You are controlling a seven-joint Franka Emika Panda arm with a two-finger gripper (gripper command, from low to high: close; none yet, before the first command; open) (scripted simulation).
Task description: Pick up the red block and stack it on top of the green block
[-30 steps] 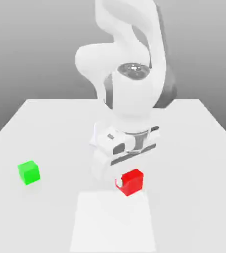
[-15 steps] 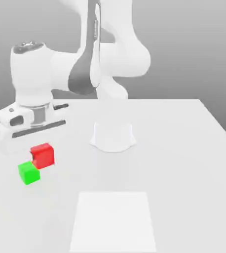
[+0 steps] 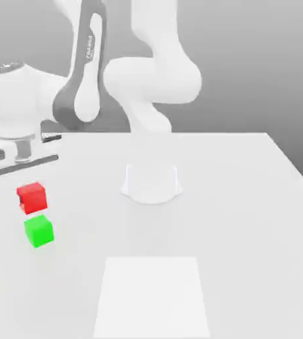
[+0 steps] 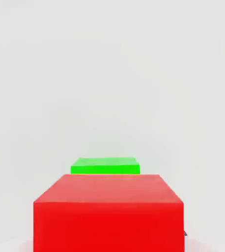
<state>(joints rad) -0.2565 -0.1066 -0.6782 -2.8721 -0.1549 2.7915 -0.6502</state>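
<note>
The red block [image 3: 32,197] hangs a little above the table at the exterior view's left, and my gripper [image 3: 27,187] is shut on it from above. The green block [image 3: 38,231] rests on the table just below and slightly in front of the red one, with a small gap between them. In the hand view the red block [image 4: 108,211] sits close to the camera, and a strip of the green block [image 4: 105,166] shows past its far edge. The fingers themselves are hidden by the hand and the block.
The arm's white base [image 3: 151,182] stands at the middle of the white table [image 3: 247,218]. A paler square patch [image 3: 151,294] lies on the table's near side. The blocks are close to the table's left edge in the exterior view.
The arm has swung from the table's middle to the exterior view's left, carrying the red block. The block passed beside the green block and now hangs just above it.
</note>
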